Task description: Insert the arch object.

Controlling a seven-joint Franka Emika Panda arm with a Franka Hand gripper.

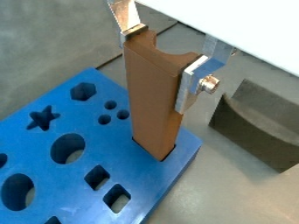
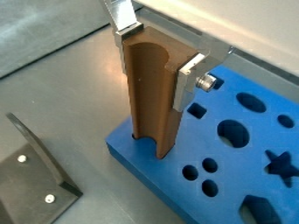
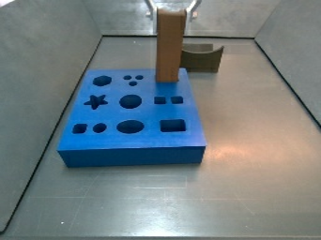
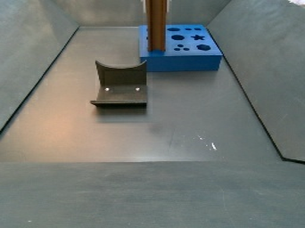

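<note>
The arch object [image 2: 149, 96] is a tall brown block with a semicircular channel scooped down one face. It stands upright, with its lower end at a hole near the edge of the blue board [image 2: 239, 171]. It shows in both wrist views [image 1: 155, 101] and both side views [image 3: 171, 47] [image 4: 155, 25]. My gripper [image 1: 163, 54] [image 2: 158, 52] is shut on the block's top, one silver finger [image 1: 193, 77] pressed on each side. In a side view the gripper [image 3: 172, 6] is at the frame's upper edge.
The blue board [image 3: 135, 152] [image 4: 185, 61] [image 1: 70, 131] has several cut-outs: round holes, a star, ovals, squares. The dark fixture [image 4: 119, 87] [image 3: 201, 59] [image 1: 263, 122] [image 2: 35, 175] stands on the grey floor beside the board. Grey walls enclose the floor.
</note>
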